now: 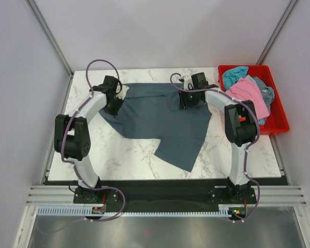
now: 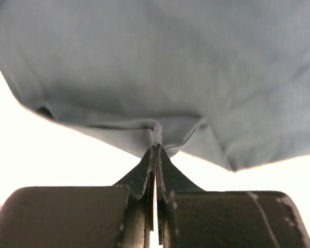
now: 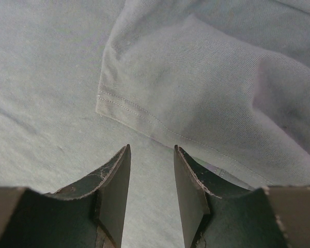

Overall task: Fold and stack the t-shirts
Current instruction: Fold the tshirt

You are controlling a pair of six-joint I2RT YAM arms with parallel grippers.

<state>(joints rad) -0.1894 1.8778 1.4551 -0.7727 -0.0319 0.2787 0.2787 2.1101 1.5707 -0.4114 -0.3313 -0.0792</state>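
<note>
Lab cell: white panel walls (image 1: pixel 160 31), marble table (image 1: pixel 124 155).

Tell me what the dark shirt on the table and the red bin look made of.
Dark slate-blue shirt: soft matte knit cloth, probably cotton jersey; it drapes, wrinkles and shows a stitched hem. Red bin: apparently rigid plastic, smooth, uniformly red, with straight moulded walls.

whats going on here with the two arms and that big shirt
Two robot arms are working on a dark slate-blue t-shirt lying partly spread on the marble table. The left gripper is shut on a pinch of the shirt's edge at its far left side. The right gripper is open just above the cloth near a sleeve hem, holding nothing. A pink shirt and a teal shirt sit unfolded in the red bin. Nothing is stacked yet.
</note>
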